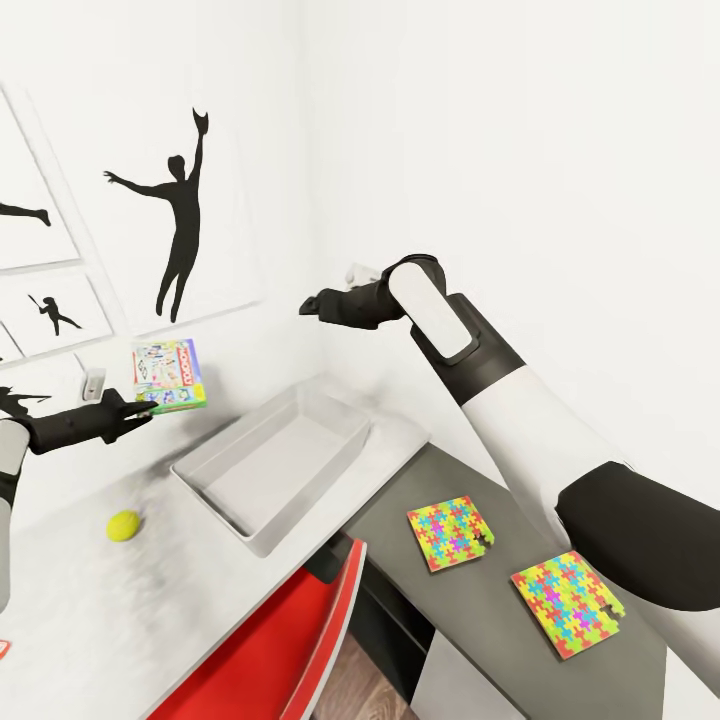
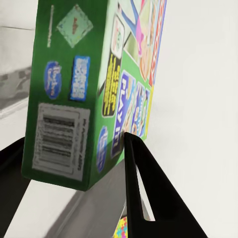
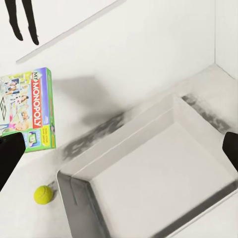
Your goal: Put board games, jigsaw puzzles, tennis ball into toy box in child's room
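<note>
My left gripper (image 1: 140, 408) is shut on the white-and-green board game (image 1: 170, 375), holding it in the air by the wall, left of the toy box (image 1: 270, 465). In the left wrist view the board game (image 2: 89, 89) sits between the black fingers (image 2: 148, 198). The toy box, a shallow grey bin, stands empty on the table (image 1: 80, 600). A tennis ball (image 1: 124, 525) lies on the table near its left end. My right gripper (image 1: 308, 303) hangs open above the toy box (image 3: 148, 183). Two jigsaw puzzles (image 1: 450, 533) (image 1: 567, 603) lie flat on the dark grey cabinet.
A red chair (image 1: 290, 640) is pushed in at the table's front edge, below the toy box. The dark grey cabinet (image 1: 480, 640) adjoins the table on the right. A white wall with black silhouette pictures (image 1: 180, 220) closes in behind, and a plain white one to the right.
</note>
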Tool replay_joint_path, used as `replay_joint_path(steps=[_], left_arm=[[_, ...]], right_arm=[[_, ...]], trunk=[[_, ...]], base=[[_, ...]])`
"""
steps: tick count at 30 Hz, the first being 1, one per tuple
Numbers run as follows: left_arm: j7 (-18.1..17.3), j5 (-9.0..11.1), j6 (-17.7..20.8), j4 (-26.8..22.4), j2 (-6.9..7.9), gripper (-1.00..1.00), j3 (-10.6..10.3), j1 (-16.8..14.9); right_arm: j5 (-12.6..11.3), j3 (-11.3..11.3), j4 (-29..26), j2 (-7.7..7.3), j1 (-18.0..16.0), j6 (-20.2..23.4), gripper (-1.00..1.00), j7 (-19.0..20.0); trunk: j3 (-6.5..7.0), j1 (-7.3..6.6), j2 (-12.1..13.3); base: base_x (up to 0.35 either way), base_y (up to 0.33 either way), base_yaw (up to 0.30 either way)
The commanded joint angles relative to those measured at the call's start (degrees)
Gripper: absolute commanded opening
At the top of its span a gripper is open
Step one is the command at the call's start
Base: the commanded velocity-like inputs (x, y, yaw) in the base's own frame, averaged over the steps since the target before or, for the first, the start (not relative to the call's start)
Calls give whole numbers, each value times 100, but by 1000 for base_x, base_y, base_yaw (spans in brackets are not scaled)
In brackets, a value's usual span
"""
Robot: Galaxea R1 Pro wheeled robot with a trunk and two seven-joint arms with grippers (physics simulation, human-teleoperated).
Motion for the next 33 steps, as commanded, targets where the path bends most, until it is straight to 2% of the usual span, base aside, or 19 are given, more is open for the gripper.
replay_joint_path(steps=[1, 17, 24, 33], left_arm=[[-41, -36, 21, 2, 1, -100, 22, -8], [-33, -44, 17, 2, 13, -100, 21, -2], [247, -40, -11, 2, 15, -100, 26, 0], [325, -36, -22, 5, 15, -100, 28, 0]], right_arm=[[-61, 6, -3, 0, -8, 2, 100, -60], [-62, 6, -12, 0, -8, 2, 100, -62], [-65, 6, -12, 0, -8, -5, 100, -65], [-64, 11, -12, 0, -8, -7, 100, -66]], trunk=[[-13, 4, -13], [-13, 4, -13], [-13, 4, -13], [-13, 4, -13]], base=[[0, 0, 0], [0, 0, 0], [0, 0, 0], [0, 0, 0]])
